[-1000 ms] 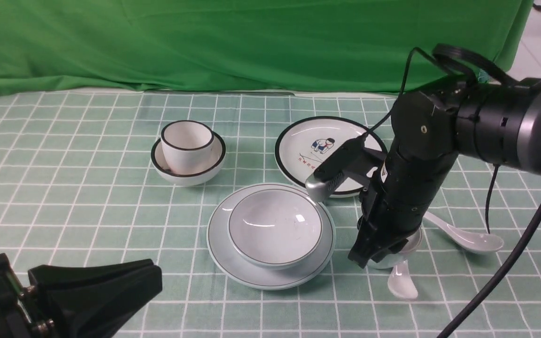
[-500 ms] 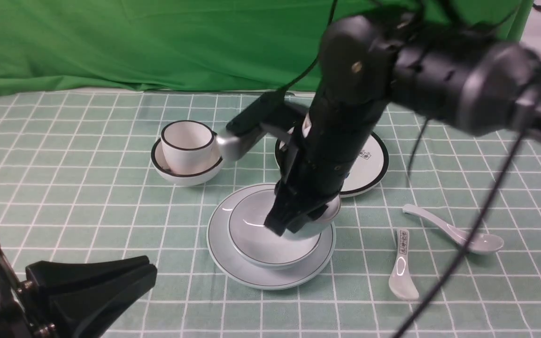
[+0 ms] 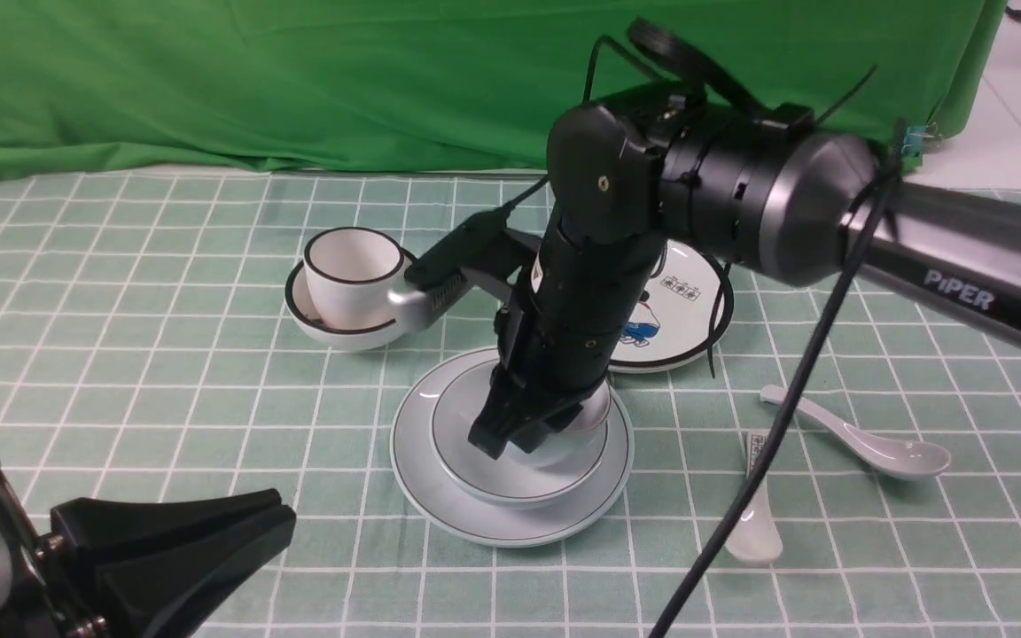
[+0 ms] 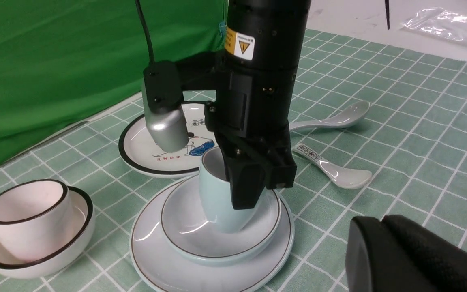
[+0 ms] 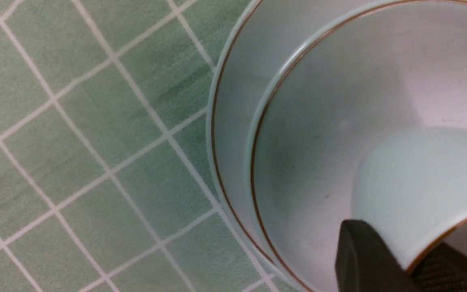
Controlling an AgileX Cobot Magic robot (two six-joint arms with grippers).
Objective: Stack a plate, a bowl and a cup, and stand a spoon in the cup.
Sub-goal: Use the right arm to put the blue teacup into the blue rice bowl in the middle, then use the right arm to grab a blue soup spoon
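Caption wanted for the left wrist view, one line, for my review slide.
Right gripper grips the pale cup by its rim inside the bowl, which sits on the plate.

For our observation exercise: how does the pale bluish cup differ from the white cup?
The pale cup is bluish with a thin brownish rim line; the white cup has a thick black rim. The right gripper holds the pale cup tilted inside the pale bowl; the white cup stands upright, ungripped, in the black-rimmed bowl. Both are handleless, each inside a bowl.
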